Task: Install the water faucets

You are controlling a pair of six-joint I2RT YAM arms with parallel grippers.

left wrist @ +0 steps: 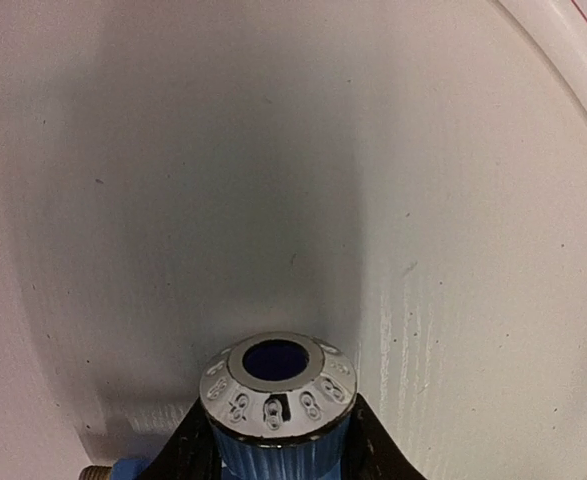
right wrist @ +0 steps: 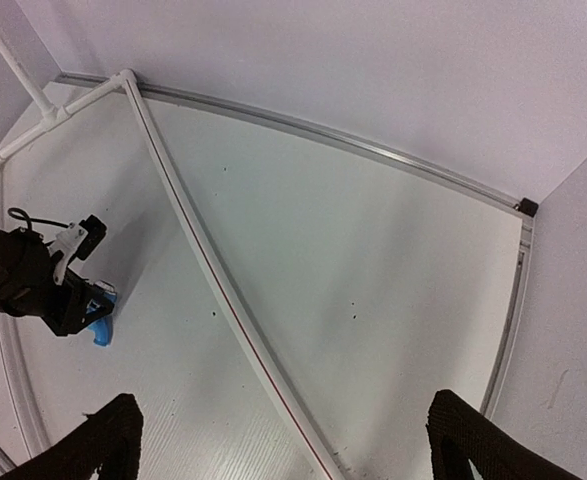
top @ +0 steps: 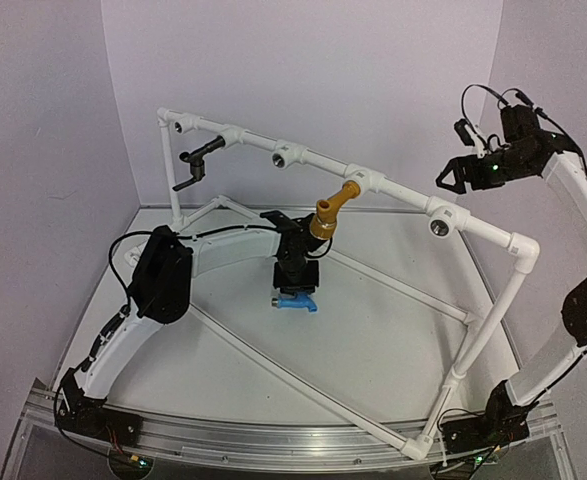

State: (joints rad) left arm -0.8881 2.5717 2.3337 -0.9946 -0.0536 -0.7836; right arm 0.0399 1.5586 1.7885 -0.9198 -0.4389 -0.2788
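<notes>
The blue faucet lies near the middle of the table, with the left gripper coming straight down on it from above. In the left wrist view, the two black fingers press against either side of the faucet's ribbed blue body. Its grey-ringed top faces the camera. The faucet seems to rest on the tabletop, though its underside is hidden, so contact is not certain.

From the blue faucet, the yellow faucet sits at about 1 o'clock. It is plugged into a fitting on the top rail of the white pipe frame and slants down toward 7 o'clock. The black faucet is at about 11 o'clock, fixed to the same rail near its left end and also hanging down and to the left.

The right gripper hangs high at about 2 o'clock, just beyond the rail's right end. Its fingers are spread wide and nothing is between them. In the right wrist view they frame the bare table, with the blue faucet far off at 9 o'clock.
</notes>
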